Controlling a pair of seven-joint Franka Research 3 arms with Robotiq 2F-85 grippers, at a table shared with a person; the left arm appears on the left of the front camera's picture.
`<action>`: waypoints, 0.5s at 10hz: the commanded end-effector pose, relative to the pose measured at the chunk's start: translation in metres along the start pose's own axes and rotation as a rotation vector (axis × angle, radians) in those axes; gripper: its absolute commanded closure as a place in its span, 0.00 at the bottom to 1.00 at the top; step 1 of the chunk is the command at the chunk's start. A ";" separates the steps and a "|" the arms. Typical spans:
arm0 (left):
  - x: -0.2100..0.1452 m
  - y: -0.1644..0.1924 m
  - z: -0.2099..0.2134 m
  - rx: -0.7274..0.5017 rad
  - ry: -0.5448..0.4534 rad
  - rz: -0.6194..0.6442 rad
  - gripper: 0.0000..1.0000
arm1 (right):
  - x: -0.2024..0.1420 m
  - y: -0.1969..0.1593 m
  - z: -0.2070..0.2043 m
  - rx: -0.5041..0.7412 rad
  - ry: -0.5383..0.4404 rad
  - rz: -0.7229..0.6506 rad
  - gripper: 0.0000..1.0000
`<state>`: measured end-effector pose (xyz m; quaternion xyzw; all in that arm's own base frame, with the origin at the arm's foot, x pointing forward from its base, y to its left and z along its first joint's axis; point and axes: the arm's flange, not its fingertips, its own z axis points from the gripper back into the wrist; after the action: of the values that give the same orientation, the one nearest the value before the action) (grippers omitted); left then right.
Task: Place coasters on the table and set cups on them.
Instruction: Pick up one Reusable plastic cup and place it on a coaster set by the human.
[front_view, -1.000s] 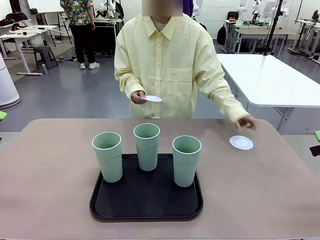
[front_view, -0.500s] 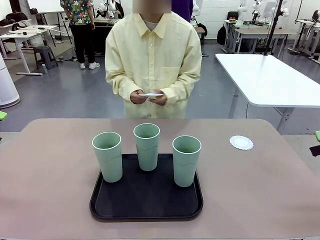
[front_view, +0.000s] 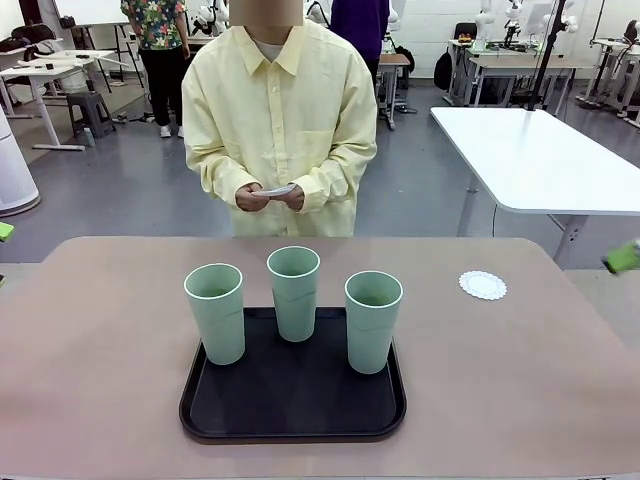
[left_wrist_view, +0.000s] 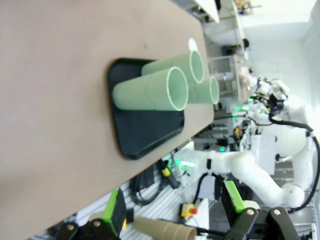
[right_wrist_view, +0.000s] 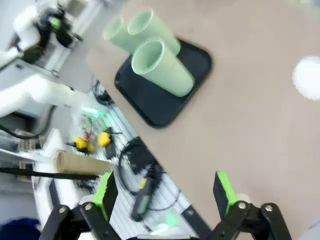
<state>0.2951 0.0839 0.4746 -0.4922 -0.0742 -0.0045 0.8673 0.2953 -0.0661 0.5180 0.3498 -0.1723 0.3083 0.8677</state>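
Note:
Three mint-green cups stand upright on the black tray (front_view: 215, 420): left cup (front_view: 216, 312), middle cup (front_view: 294, 293), right cup (front_view: 373, 320). One white lacy coaster (front_view: 483, 285) lies on the beige table (front_view: 90, 400) at the far right. At the far side the person holds more coasters (front_view: 276, 190) in both hands. My left gripper (left_wrist_view: 175, 212) is open off the table's edge, the cups (left_wrist_view: 150, 91) ahead of it. My right gripper (right_wrist_view: 165, 192) hangs open above the table's edge, looking down on the cups (right_wrist_view: 162, 67) and the coaster (right_wrist_view: 307, 77). One of its green pads (front_view: 625, 257) shows at the right edge.
The tray (right_wrist_view: 165, 102) sits in the middle of the table, toward the robot's side. Bare tabletop lies to both sides of it. A white table (front_view: 540, 160) stands behind at the right. Another person stands far back.
The person drew the hand back from the laid coaster, stepped toward picture left and now holds the coasters in both hands. My right gripper's green pad has moved up at the right edge.

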 end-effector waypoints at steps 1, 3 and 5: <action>-0.002 0.002 0.001 -0.006 0.003 -0.013 0.00 | 0.064 0.003 -0.026 -0.128 0.056 0.353 0.00; -0.002 0.002 0.001 -0.006 0.003 -0.013 0.00 | 0.101 0.017 -0.073 -0.034 0.022 0.607 0.00; -0.002 0.002 0.001 -0.006 0.003 -0.013 0.00 | 0.120 0.021 -0.127 -0.137 0.184 0.699 0.00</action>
<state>0.2951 0.0841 0.4744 -0.4924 -0.0739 -0.0044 0.8672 0.3697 0.0819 0.5235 0.2126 -0.2288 0.5920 0.7430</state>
